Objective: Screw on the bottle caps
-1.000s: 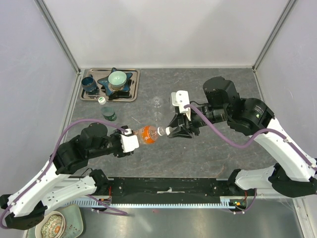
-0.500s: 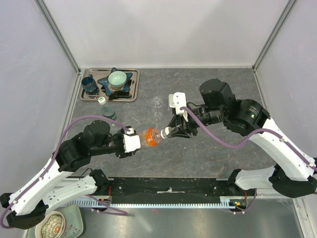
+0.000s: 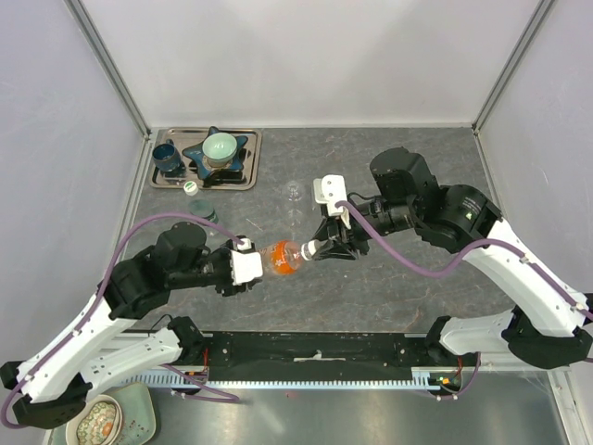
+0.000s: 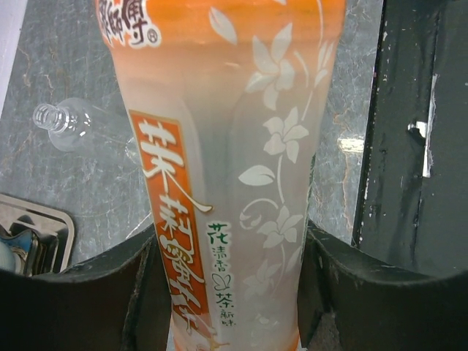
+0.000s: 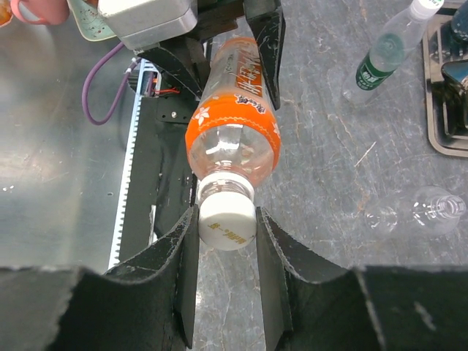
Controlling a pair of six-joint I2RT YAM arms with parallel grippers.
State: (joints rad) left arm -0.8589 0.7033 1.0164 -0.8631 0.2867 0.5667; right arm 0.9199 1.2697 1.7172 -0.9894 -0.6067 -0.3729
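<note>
Right wrist view: the right tool [image 5: 226,218] is pinched on a white cap [image 5: 227,227] sitting on the neck of the orange bottle [image 5: 234,124], mid-frame. The left tool [image 4: 230,285] clamps its body above the bench [image 5: 329,146]. Fully tight? I can't say. Farther off, upper right, the green-tinted bottle [image 5: 382,58] looks capped. The small clear bottle [image 5: 418,208] stands open-necked, one job left. Left wrist view shows label, never the cap.

Bright, even light is filling all views, casting faint shadows; the metal surface [image 5: 51,146] is gleaming at frame left.
</note>
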